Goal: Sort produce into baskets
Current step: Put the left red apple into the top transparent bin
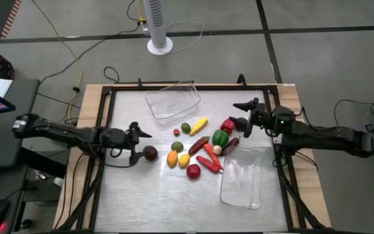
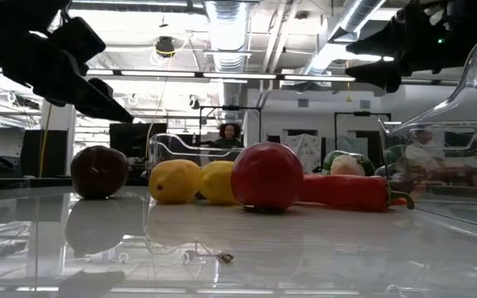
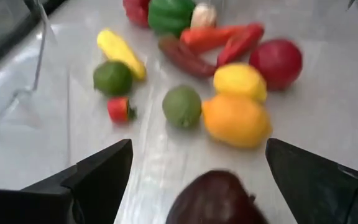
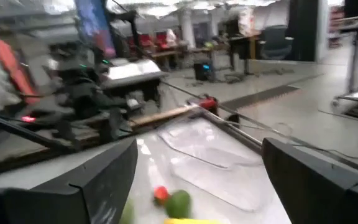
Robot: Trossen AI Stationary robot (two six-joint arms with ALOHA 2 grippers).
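Observation:
The produce lies in a cluster at the table's middle: a lime (image 1: 186,128), a yellow banana-like piece (image 1: 199,125), a red pepper (image 1: 226,125), a green pepper (image 1: 220,138), an orange (image 1: 172,158), a lemon (image 1: 184,160) and a red apple (image 1: 193,171). A dark purple round fruit (image 1: 150,153) rests on the table left of the cluster. My left gripper (image 1: 141,145) is open and raised over it (image 3: 216,199), with a finger on either side and touching nothing. My right gripper (image 1: 242,114) is open and empty, above the red pepper.
One clear basket (image 1: 173,101) stands at the far middle of the table. The other clear basket (image 1: 242,179) stands at the near right. A dark frame (image 1: 102,130) borders the table. A white fan base (image 1: 160,44) stands on the floor beyond it.

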